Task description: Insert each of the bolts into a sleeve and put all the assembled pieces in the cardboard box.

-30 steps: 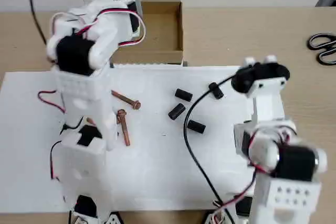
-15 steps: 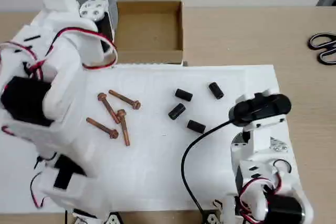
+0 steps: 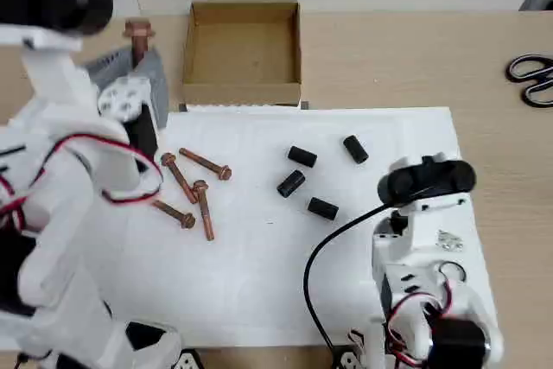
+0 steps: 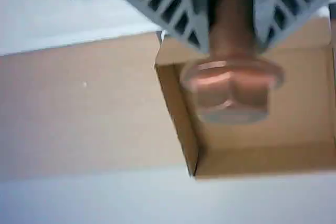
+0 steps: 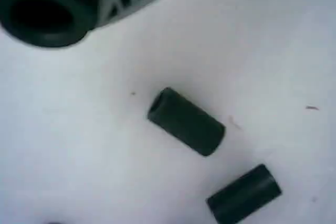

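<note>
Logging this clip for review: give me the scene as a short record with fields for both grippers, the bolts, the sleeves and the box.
left gripper: shut on a copper hex-head bolt, head sticking out, by the brown cardboard box
right gripper: shut on a black cylindrical sleeve, over the white sheet
loose bolts: four, clustered on the sheet
loose sleeves: four, lying apart on the sheet
box contents: no pieces inside yet
other: black-handled scissors on the wooden table

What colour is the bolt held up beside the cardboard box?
Coppery reddish brown; the bolt shows best in the left wrist view.
</note>
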